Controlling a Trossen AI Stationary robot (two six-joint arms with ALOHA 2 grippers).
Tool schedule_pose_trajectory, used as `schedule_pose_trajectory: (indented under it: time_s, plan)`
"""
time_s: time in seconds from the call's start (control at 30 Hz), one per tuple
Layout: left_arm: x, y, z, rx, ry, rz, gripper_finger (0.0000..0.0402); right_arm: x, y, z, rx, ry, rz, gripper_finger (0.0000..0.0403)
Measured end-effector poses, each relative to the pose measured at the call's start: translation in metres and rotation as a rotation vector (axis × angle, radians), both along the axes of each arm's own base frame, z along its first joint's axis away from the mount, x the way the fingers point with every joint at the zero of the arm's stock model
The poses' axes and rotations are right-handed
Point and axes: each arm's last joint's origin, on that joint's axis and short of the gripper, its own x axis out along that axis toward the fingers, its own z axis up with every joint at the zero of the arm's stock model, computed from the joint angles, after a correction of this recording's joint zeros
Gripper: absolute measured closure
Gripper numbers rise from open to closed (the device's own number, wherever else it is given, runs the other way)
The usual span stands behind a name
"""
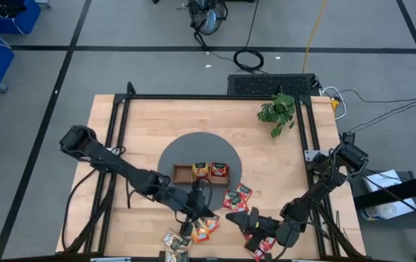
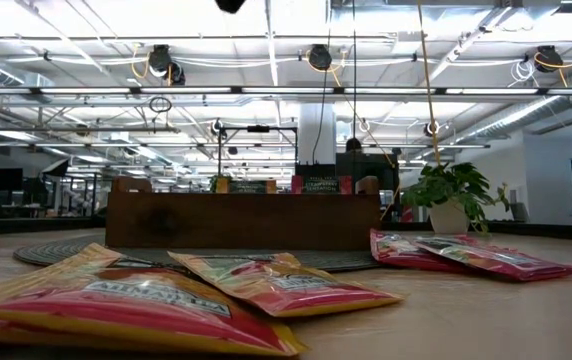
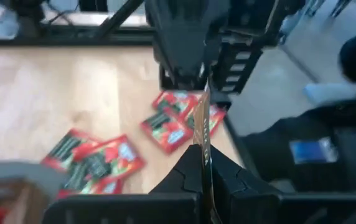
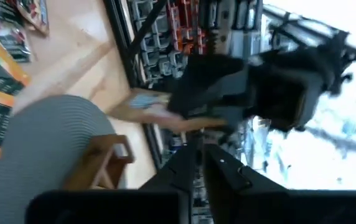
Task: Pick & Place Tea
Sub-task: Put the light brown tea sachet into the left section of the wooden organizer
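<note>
The left gripper [image 3: 201, 163] is clamped edge-on around a thin flat tea sachet [image 3: 203, 127] that stands up between its fingers, above the scattered red sachets [image 3: 172, 121], and so slight a pinch might let it slide free on the way to the long brown wooden tray [image 1: 202, 172], while the right gripper [image 4: 201, 163], nearly closed and apparently empty, hovers close beside it and might clip it.

A long wooden tray [image 1: 201, 172] sits on a round grey mat [image 1: 172, 156] at the middle of the desk [image 1: 135, 131]. A small potted plant [image 1: 278, 113] stands near the desk's far right corner.

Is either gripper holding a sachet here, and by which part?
The left gripper pinches a thin tea sachet by its lower edge, seen edge-on. The right gripper shows nothing between its fingers.
</note>
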Motion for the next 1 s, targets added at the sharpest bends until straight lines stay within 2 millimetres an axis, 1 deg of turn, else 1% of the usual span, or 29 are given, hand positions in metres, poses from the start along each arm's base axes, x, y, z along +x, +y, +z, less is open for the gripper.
schedule_pose_trajectory:
  time_s: [0.1, 0.17, 0.27, 0.33, 0.43, 0.5, 0.57, 0.67, 0.8, 0.83, 0.9, 1.0]
  plan:
    - [-0.007, 0.008, 0.004, 0.072, 0.028, 0.040, 0.0398, -0.006, -0.011, -0.007, 0.158, -0.023, 0.000, 0.0354]
    - [-0.014, 0.013, 0.008, 0.130, 0.056, 0.072, 0.0397, -0.010, -0.023, -0.015, 0.286, -0.030, 0.011, 0.0339]
    - [-0.022, 0.022, 0.013, 0.176, 0.093, 0.120, 0.0398, -0.016, -0.044, -0.027, 0.503, -0.022, 0.054, 0.0323]
    - [-0.025, 0.028, 0.018, 0.163, 0.104, 0.148, 0.0398, -0.021, -0.060, -0.034, 0.645, 0.002, 0.087, 0.0317]
    - [-0.034, 0.043, 0.033, 0.183, 0.083, 0.196, 0.0398, -0.029, -0.085, -0.047, 0.817, 0.044, 0.107, 0.0314]
    - [-0.042, 0.055, 0.037, 0.190, 0.061, 0.226, 0.0399, -0.034, -0.098, -0.051, 0.919, 0.054, 0.123, 0.0315]
    - [-0.053, 0.066, 0.028, 0.196, 0.063, 0.233, 0.0398, -0.039, -0.106, -0.053, 1.001, 0.059, 0.160, 0.0317]
    - [-0.072, 0.085, 0.011, 0.156, 0.032, 0.240, 0.0399, -0.045, -0.109, -0.058, 1.043, 0.080, 0.198, 0.0318]
    - [-0.098, 0.108, -0.024, 0.105, -0.004, 0.279, 0.0399, -0.047, -0.109, -0.060, 1.044, 0.086, 0.207, 0.0318]
    - [-0.103, 0.113, -0.035, 0.094, -0.009, 0.276, 0.0399, -0.047, -0.109, -0.060, 1.046, 0.089, 0.213, 0.0318]
    - [-0.107, 0.120, -0.049, 0.076, -0.060, 0.274, 0.0399, -0.046, -0.109, -0.059, 1.047, 0.101, 0.242, 0.0318]
    - [-0.116, 0.131, -0.071, 0.075, -0.058, 0.306, 0.0399, -0.045, -0.108, -0.056, 1.046, 0.115, 0.312, 0.0318]
